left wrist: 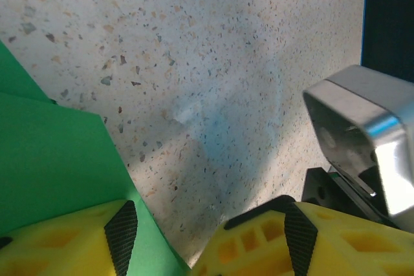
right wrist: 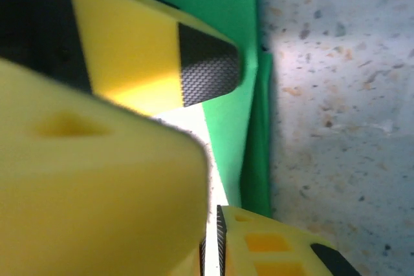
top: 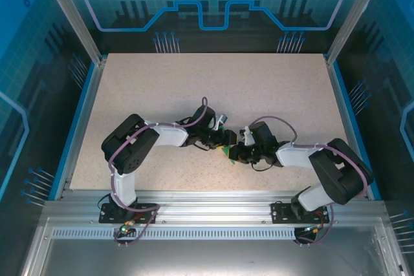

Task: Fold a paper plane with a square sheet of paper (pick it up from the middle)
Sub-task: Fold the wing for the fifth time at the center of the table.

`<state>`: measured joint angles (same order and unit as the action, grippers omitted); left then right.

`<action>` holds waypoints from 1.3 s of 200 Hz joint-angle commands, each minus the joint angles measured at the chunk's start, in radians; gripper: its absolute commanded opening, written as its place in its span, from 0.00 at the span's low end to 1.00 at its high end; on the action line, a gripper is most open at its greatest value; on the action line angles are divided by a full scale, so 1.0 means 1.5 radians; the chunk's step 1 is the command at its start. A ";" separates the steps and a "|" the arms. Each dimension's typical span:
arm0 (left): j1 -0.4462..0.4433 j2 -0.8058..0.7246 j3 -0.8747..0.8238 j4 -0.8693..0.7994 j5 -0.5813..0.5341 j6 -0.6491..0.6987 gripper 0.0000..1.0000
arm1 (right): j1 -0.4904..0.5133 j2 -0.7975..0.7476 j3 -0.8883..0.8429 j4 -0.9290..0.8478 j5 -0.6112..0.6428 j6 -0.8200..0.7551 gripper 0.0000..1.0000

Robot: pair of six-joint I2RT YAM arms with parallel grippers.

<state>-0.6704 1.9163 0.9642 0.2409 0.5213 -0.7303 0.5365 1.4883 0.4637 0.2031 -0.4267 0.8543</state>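
Note:
The square sheet of paper (top: 226, 153) is bright green and folded into angular layers, lying on the speckled table between both grippers. Most of its outline is hidden, so I cannot tell a paper plane shape. In the left wrist view the paper (left wrist: 52, 159) fills the left side, and my left gripper (left wrist: 210, 237) is open, its left finger resting on the sheet. In the right wrist view a folded strip of paper (right wrist: 236, 63) runs up beside my right gripper (right wrist: 212, 237). Its jaws stand a narrow slit apart with no green between them. The left gripper's fingertip (right wrist: 207, 63) presses on the paper.
The two grippers (top: 223, 139) (top: 238, 152) nearly touch near the table's middle front. A silver housing on the right arm (left wrist: 362, 140) sits close beside the left fingers. Aluminium rails (top: 213, 201) border the near edge, and blue panels wall in the sides and back.

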 commanded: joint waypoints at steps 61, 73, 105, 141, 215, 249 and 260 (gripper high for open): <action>0.001 0.008 0.020 -0.023 0.001 0.005 0.66 | 0.003 0.062 -0.017 -0.085 0.058 -0.033 0.11; 0.001 0.009 0.022 -0.025 0.001 0.005 0.66 | 0.003 0.065 -0.019 -0.093 0.064 -0.034 0.10; 0.001 0.000 0.021 -0.029 0.001 0.008 0.67 | 0.003 0.065 -0.009 -0.121 0.078 -0.041 0.10; 0.010 -0.029 0.031 -0.052 -0.002 0.019 0.68 | 0.003 0.079 -0.008 -0.122 0.078 -0.041 0.10; 0.047 0.002 0.038 -0.052 -0.001 0.075 0.64 | 0.003 0.081 -0.013 -0.116 0.069 -0.037 0.09; 0.067 0.021 0.029 -0.026 0.004 0.089 0.64 | 0.002 0.075 -0.017 -0.118 0.069 -0.036 0.09; 0.076 0.027 0.031 -0.024 0.008 0.098 0.64 | 0.002 0.073 -0.017 -0.119 0.067 -0.037 0.09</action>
<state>-0.5823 1.9274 1.0019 0.1837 0.5205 -0.6430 0.5274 1.5311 0.4862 0.1307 -0.3855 0.8188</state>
